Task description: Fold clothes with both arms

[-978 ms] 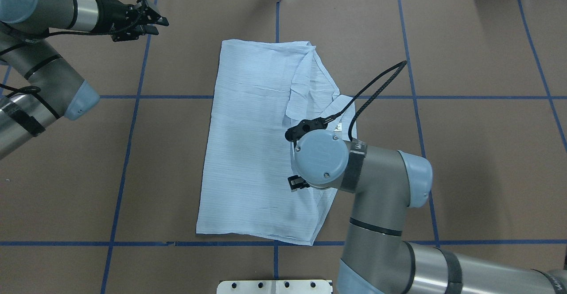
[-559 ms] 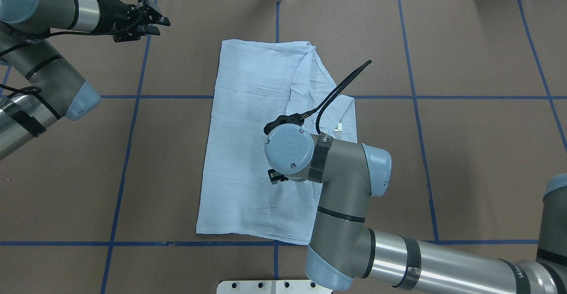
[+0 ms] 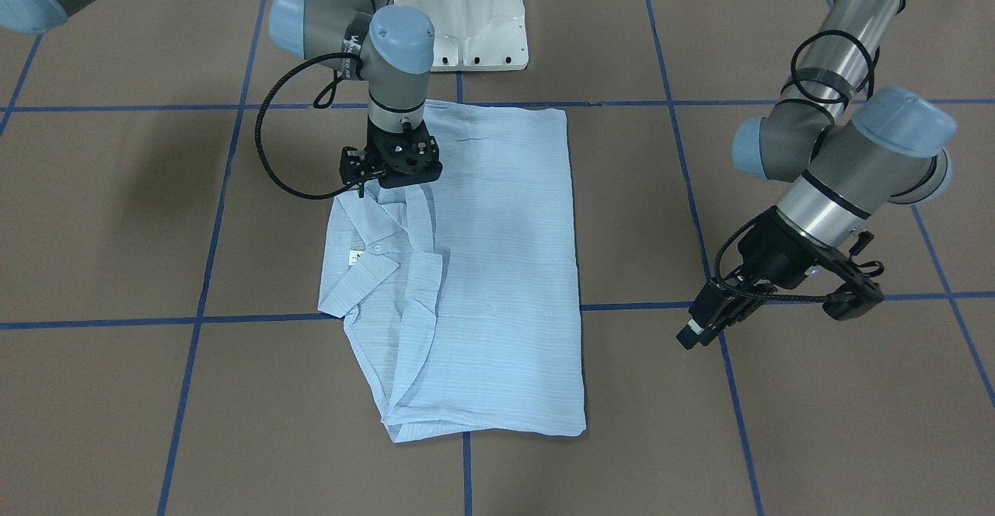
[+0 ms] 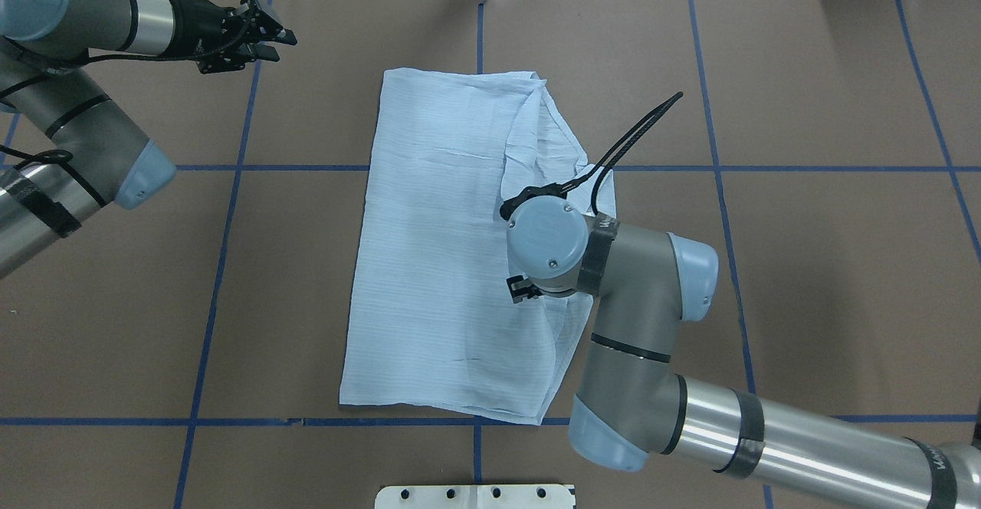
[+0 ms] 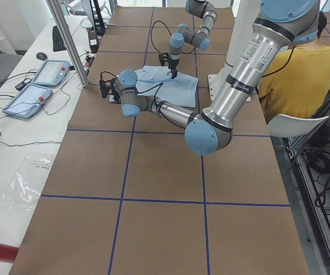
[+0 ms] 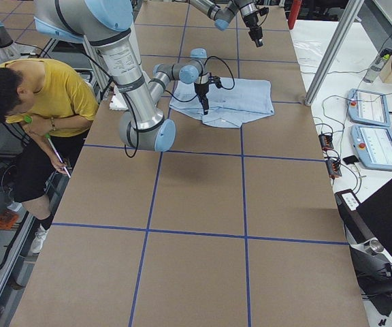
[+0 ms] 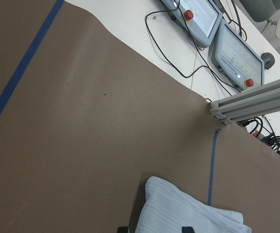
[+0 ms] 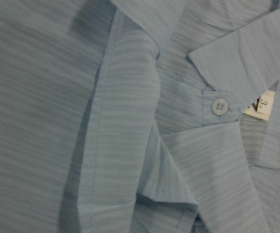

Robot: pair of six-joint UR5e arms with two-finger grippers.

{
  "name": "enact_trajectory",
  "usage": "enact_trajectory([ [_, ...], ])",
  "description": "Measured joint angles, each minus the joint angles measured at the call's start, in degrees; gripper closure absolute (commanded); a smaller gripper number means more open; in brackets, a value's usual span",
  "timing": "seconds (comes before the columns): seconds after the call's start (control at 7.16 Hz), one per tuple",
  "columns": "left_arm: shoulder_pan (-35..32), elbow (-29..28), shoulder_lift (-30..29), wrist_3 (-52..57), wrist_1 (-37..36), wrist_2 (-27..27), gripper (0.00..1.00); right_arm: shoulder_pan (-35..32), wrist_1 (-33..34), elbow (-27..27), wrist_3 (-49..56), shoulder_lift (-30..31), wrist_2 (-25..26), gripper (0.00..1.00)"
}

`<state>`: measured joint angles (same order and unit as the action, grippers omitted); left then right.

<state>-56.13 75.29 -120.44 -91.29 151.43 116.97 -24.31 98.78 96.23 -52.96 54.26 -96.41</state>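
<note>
Since the picture of about half a second back, the right arm has swung its wrist away from the middle of the cloth and back toward the collar side, while the left arm has hardly shifted. The shirt lies flat on the brown table, folded into a long rectangle, with its collar along the edge on the robot's right. The right gripper points straight down at the shirt just beside the collar. Its fingers are spread, not pinching the cloth, but I cannot tell whether they touch it. The right wrist view is filled with striped fabric, a white button and a bit of the neck label. The left gripper hangs over bare table well apart from the shirt, fingers partly open and holding nothing. A person in yellow sits behind the robot.
</note>
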Motion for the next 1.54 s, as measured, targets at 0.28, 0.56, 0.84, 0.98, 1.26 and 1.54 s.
enact_trajectory([
  [0.28, 0.0, 0.1, -0.2, -0.3, 0.0, 0.0, 0.53, -4.1, 0.1, 6.0, 5.5, 6.0, -2.6, 0.0],
  [0.56, 0.0, 0.5, -0.2, -1.0, -0.1, 0.0, 0.53, -6.2, 0.1, 9.9, 7.0, 10.6, -4.9, 0.0],
  [0.84, 0.1, 0.7, -0.3, -1.2, -0.1, 0.0, 0.53, -6.1, -0.1, 11.1, 3.1, 11.0, -5.2, 0.0],
  [0.98, 0.1, 0.7, -0.3, -1.2, -0.1, 0.0, 0.53, -5.1, -0.1, 11.8, -3.9, 10.8, -5.2, 0.0],
  [1.26, 0.1, 0.7, -0.3, -1.2, -0.1, -0.1, 0.53, -0.8, -3.1, 14.5, -26.2, 10.6, -5.2, 0.0],
  [1.54, 0.1, 0.7, -0.2, -1.2, -0.1, -0.2, 0.53, 3.8, -12.5, 15.0, -49.2, 11.4, -4.8, 0.0],
])
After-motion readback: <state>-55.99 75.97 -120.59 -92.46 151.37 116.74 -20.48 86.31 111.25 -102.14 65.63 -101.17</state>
